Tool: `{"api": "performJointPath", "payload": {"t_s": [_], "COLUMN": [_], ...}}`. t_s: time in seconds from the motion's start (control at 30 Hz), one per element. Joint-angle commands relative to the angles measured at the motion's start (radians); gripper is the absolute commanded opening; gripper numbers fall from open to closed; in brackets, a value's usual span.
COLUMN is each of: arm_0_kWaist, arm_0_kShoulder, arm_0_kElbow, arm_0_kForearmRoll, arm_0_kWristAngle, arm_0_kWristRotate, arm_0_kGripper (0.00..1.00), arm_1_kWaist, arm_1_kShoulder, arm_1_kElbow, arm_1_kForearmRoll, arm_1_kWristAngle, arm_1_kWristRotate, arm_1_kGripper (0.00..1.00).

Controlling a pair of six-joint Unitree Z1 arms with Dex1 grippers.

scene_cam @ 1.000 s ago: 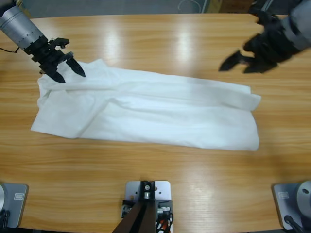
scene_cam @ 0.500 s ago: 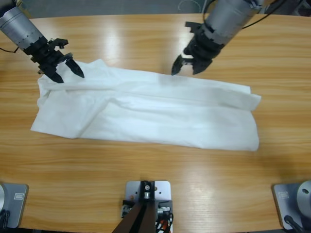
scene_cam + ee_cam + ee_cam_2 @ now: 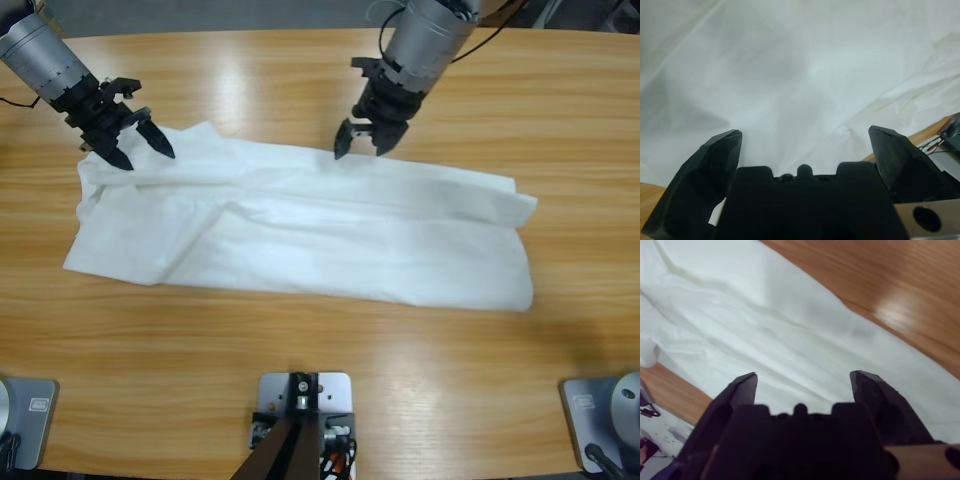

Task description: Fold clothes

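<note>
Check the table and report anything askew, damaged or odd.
Nothing is damaged or spilled. The T-shirt lies partly folded lengthwise and slanted across the table, its end under the left gripper bunched in loose folds. Both the left and the right gripper are open.

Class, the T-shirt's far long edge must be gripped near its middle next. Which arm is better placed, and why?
The right: its open gripper hovers at the T-shirt's far edge near the middle. The left gripper, also open, sits at one end.

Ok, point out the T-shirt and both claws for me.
T-shirt (image 3: 330, 235): high view, middle of the cloth.
Left claw (image 3: 138, 148): high view, between its tips, at the shirt's left end.
Right claw (image 3: 359, 147): high view, between its tips, at the shirt's far edge.
</note>
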Motion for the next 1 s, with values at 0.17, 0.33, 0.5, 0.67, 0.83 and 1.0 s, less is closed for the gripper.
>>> {"api": "performJointPath", "payload": {"t_s": [0.17,0.33,0.5,0.67,0.83,1.0], "arm_0_kWaist": [-0.008,-0.01,-0.013,-0.013,-0.015,-0.015], "arm_0_kShoulder": [0.047,0.055,0.063,0.066,0.066,0.066], "arm_0_kElbow": [0.027,0.027,0.027,0.026,0.026,0.026], "arm_0_kForearmRoll": [-0.013,-0.013,-0.013,-0.013,-0.013,-0.013], "arm_0_kWristAngle": [0.026,0.028,0.028,0.029,0.029,0.031], "arm_0_kWristRotate": [-0.013,-0.013,-0.012,-0.013,-0.012,-0.012], "arm_0_kGripper": [0.996,0.996,0.996,0.996,0.996,0.996], "arm_1_kWaist": [0.021,0.021,0.021,0.021,0.022,0.047], "arm_1_kShoulder": [0.116,0.137,0.157,0.167,0.17,0.159], "arm_1_kElbow": [-0.025,-0.06,-0.085,-0.094,-0.091,-0.086], "arm_1_kForearmRoll": [0.004,0.013,0.024,0.033,0.035,0.038], "arm_1_kWristAngle": [0.025,0.028,0.028,0.03,0.036,0.039], "arm_1_kWristRotate": [-0.021,-0.024,-0.03,-0.036,-0.038,-0.037], "arm_1_kGripper": [0.761,0.761,0.761,0.761,0.761,0.761]}}
